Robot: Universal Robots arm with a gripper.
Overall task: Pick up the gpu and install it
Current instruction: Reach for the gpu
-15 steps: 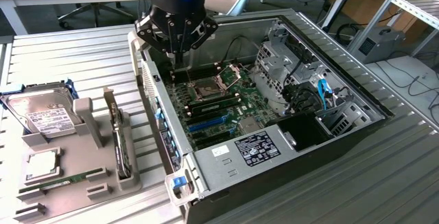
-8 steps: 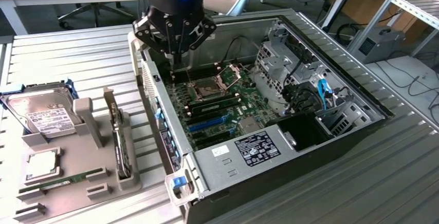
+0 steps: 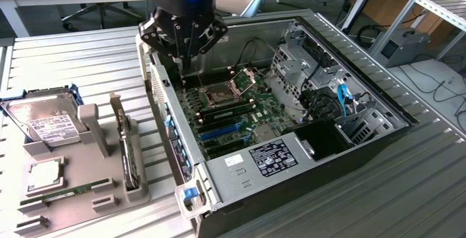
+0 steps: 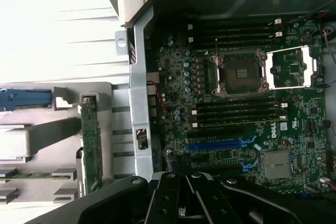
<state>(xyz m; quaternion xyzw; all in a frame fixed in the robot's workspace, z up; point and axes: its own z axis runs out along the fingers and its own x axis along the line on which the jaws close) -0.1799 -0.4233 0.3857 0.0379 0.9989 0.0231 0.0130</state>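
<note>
The gpu point(image 3: 130, 159) is standing on its long edge in a grey holder's point(image 3: 69, 205) slot. It is showing as a thin dark card with a silver bracket at one end, well apart from the fingers point(image 3: 183, 58).

gpu point(image 3: 128, 153) upright in holder point(image 3: 87, 161); case point(image 3: 313, 200) on exterior view's right
</note>
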